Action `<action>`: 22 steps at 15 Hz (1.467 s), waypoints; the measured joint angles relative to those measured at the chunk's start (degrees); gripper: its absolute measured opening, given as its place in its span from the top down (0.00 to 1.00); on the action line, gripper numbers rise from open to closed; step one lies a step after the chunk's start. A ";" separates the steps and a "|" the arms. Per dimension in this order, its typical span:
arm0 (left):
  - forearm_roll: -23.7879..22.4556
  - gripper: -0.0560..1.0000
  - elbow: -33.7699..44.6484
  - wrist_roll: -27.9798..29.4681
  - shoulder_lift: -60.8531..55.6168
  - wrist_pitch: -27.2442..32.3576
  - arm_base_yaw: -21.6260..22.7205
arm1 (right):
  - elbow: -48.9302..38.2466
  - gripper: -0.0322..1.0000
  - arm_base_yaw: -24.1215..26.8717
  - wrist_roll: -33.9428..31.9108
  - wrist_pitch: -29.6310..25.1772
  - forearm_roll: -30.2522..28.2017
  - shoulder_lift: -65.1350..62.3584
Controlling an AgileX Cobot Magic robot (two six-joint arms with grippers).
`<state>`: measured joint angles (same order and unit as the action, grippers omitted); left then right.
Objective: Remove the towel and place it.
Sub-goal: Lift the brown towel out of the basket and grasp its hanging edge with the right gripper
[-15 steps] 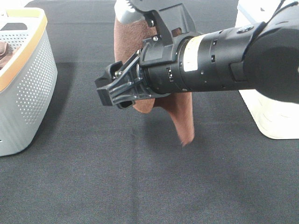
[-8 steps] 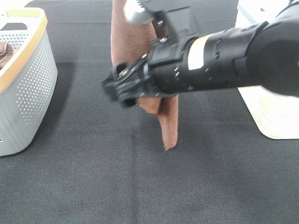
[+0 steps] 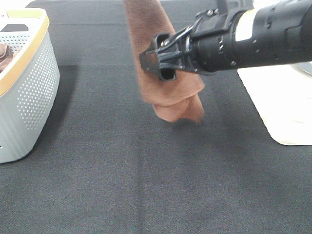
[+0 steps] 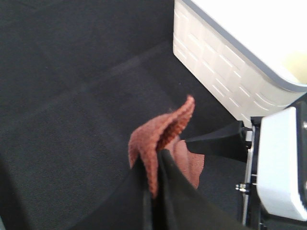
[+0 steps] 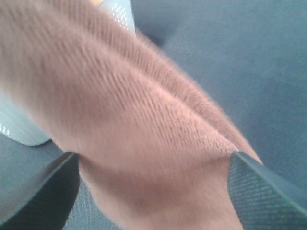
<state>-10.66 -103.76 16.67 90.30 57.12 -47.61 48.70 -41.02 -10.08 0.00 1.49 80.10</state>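
Note:
The rust-brown towel point(image 3: 165, 78) hangs in the air over the black table, its upper end running out of the top of the exterior view. My left gripper point(image 4: 154, 184) is shut on a folded edge of the towel point(image 4: 160, 132); it is out of the exterior view. My right gripper point(image 3: 163, 63) reaches in from the right and sits in front of the hanging towel. In the right wrist view its fingers point(image 5: 41, 194) stand wide apart with the towel point(image 5: 134, 120) bulging between them, so my right gripper point(image 5: 153, 187) is open.
A white perforated basket point(image 3: 29, 92) with an orange rim stands at the left, with a darker brown bunched item point(image 3: 4, 53) inside. A white bin point(image 3: 287, 107) stands at the right and shows in the left wrist view point(image 4: 225, 62). Black cloth point(image 3: 146, 185) covers the table.
My right arm has risen and drawn back to the right. The towel's lower end has swung and bunched up. The left gripper is still out of the exterior view.

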 joint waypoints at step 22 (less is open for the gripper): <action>4.87 0.95 -0.17 2.41 7.16 -6.93 0.00 | 0.00 0.20 -2.18 4.98 -26.76 8.59 -11.86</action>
<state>-5.79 -103.93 19.08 97.46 50.19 -47.61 48.70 -43.20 -5.10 -26.76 10.08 68.24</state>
